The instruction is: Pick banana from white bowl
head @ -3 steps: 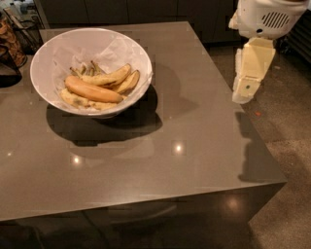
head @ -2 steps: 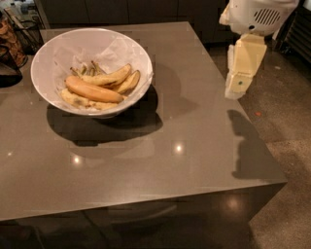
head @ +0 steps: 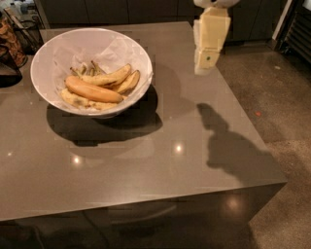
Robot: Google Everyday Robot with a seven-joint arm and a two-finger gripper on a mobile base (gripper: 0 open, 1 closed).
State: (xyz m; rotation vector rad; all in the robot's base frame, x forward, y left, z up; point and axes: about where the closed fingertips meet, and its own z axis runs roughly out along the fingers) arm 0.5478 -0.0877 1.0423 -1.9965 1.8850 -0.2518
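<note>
The wide white bowl (head: 53, 56) with crinkled white paper lining stands on the left part of the grey table (head: 160, 160). Several bananas (head: 95, 89) lie in it, one large orange-yellow one on top across the middle. My gripper (head: 205, 65) hangs from the top of the view, above the table's right part, well to the right of the bowl and clear of it. It holds nothing that I can see. Its shadow falls on the table toward the right front corner.
The table's right edge drops to a speckled floor (head: 286, 107). A dark wire basket (head: 24, 29) and a patterned object stand at the far left behind the bowl. Dark cabinets (head: 112, 9) run along the back.
The gripper has moved left, from beyond the table's right edge to over the table top, closer to the bowl. The bowl and bananas have not moved.
</note>
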